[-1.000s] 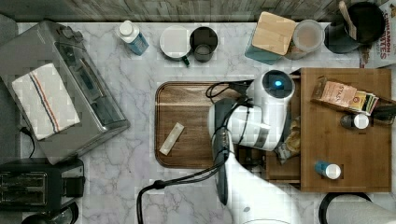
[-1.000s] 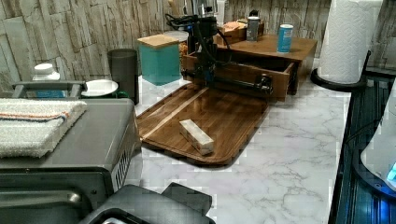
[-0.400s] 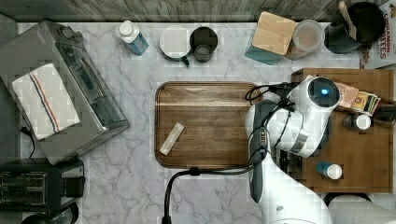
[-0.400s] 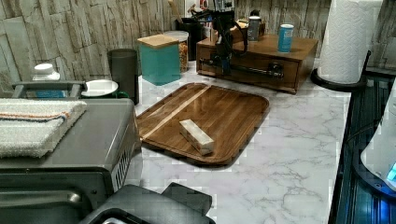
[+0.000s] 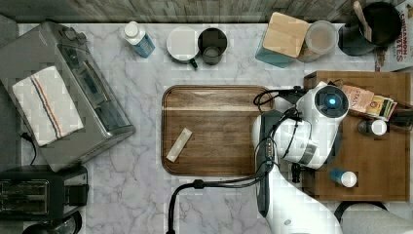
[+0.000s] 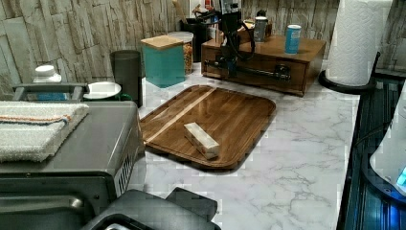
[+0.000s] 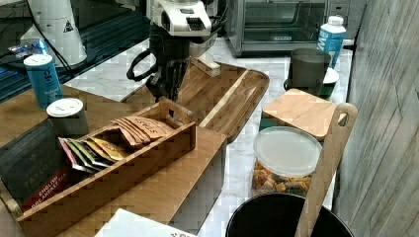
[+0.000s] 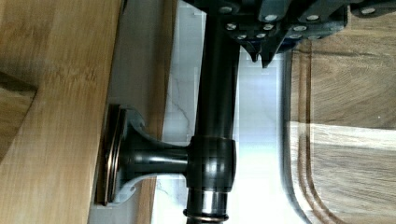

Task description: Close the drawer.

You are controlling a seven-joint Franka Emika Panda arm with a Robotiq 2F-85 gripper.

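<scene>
The drawer sat pushed into the box, its front flush with the box's face in the left view, at the far end of the marble counter just beyond the tray. Its dark bar handle stood off the front on a flared post, seen close in the wrist view with the pale wood of the drawer front beside it. The gripper hung at the handle, its dark fingertips drawn close together just beside the bar with almost no gap between them and nothing caught there; the pincer looked closed and empty. In the top view the white arm covered the box's edge next to the tray, reaching in from the top view's bottom. In the right view the gripper pointed down at the gap between tray and box. On the box top stood a blue can, a small jar and a rack of tea bags. A pale block lay on the tray, well apart from the drawer. A teal canister with a wooden lid stood near the box by the wall.
</scene>
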